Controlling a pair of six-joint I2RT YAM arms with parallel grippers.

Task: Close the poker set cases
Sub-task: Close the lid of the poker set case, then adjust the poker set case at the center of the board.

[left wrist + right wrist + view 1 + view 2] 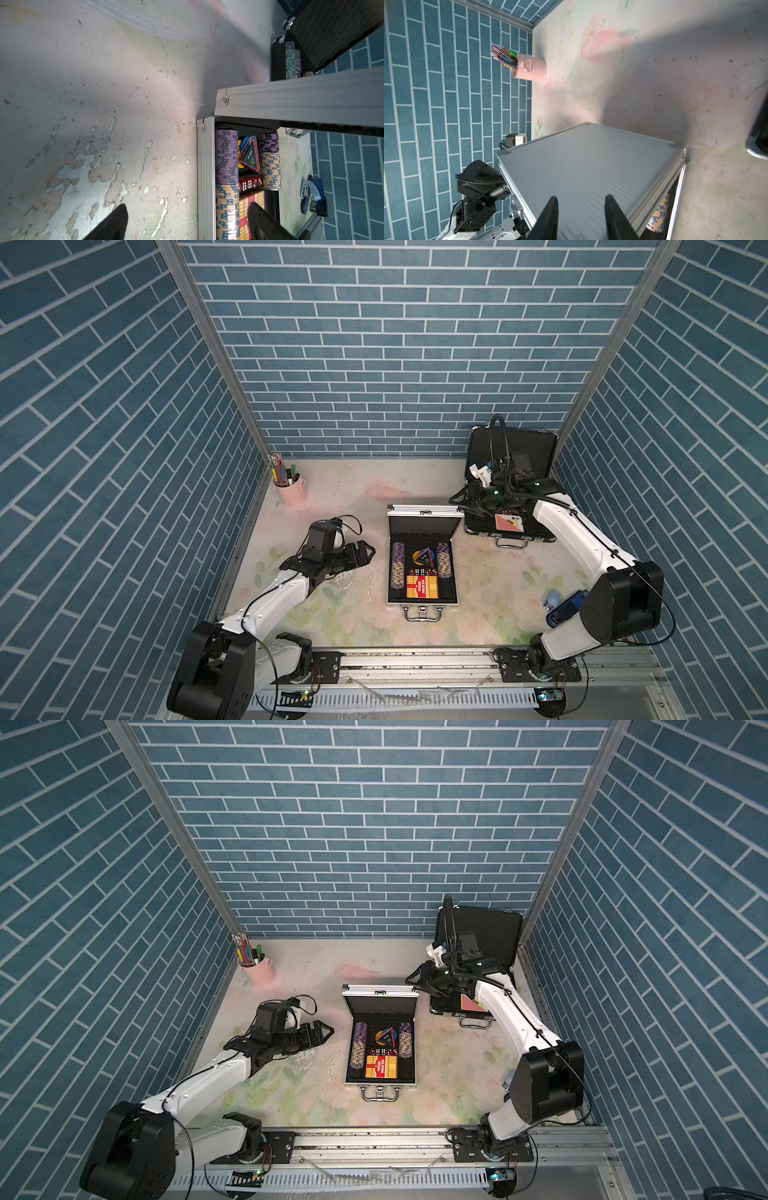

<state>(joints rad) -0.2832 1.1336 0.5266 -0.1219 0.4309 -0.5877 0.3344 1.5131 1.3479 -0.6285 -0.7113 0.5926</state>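
Observation:
The smaller silver case (424,602) (380,1082) lies mid-table with its lid upright; chips, dice and cards fill its base. The larger black case (528,448) (494,932) stands open at the back right, its base partly hidden by my right arm. My left gripper (365,551) (326,1031) (187,209) hovers open just left of the silver case rim (204,166). My right gripper (463,506) (419,986) (581,198) is behind the silver lid's top right corner. Its jaws stand apart over the ribbed lid back (591,162), holding nothing. Whether they touch it, I cannot tell.
A pink pencil cup (291,489) (531,68) stands in the back left corner. A blue stapler (559,605) (313,195) lies at the right beside my right arm. Brick-patterned walls close three sides, and a metal rail runs along the front.

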